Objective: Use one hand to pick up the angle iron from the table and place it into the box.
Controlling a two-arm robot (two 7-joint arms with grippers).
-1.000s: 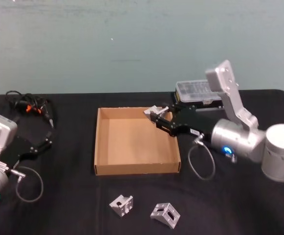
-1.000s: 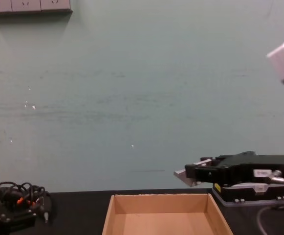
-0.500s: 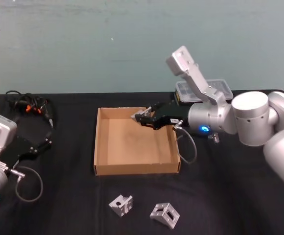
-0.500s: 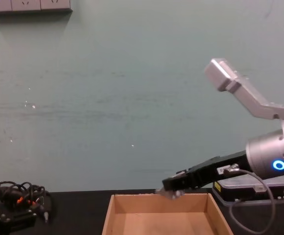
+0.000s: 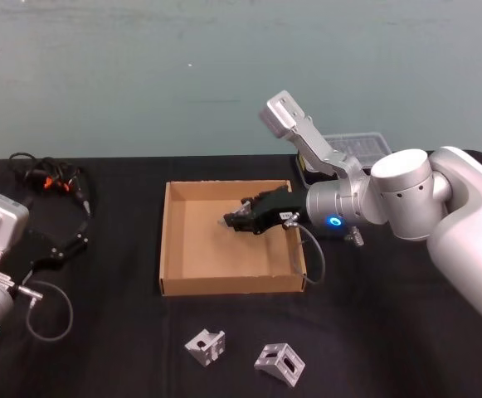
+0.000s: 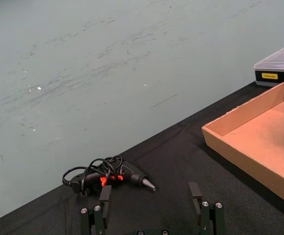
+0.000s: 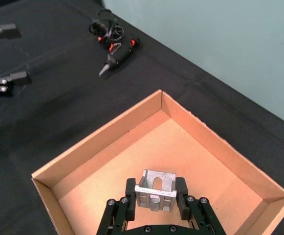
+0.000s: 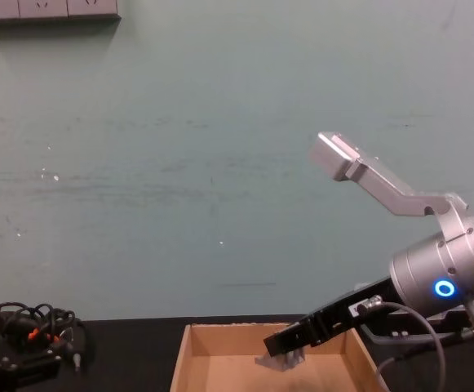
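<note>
Right tool point(image 5: 239, 220) clamped on angle iron point(image 7: 155, 191), one finger on each side. Iron held low inside the cardboard box point(image 5: 170, 249), near its middle; contact with the box floor: cannot tell. Left tool point(image 6: 150, 188): fingers apart, holding nothing, parked at bench point(image 5: 390, 332) left, well apart from box. Two loose angle irons point(image 5: 206, 347) point(image 5: 279, 361) on bench in front of box.

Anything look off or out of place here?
Nothing stands out. The right tool holds an angle iron squarely, low over the cardboard box; two more angle irons lie on the table; the left tool sits parked, open.
</note>
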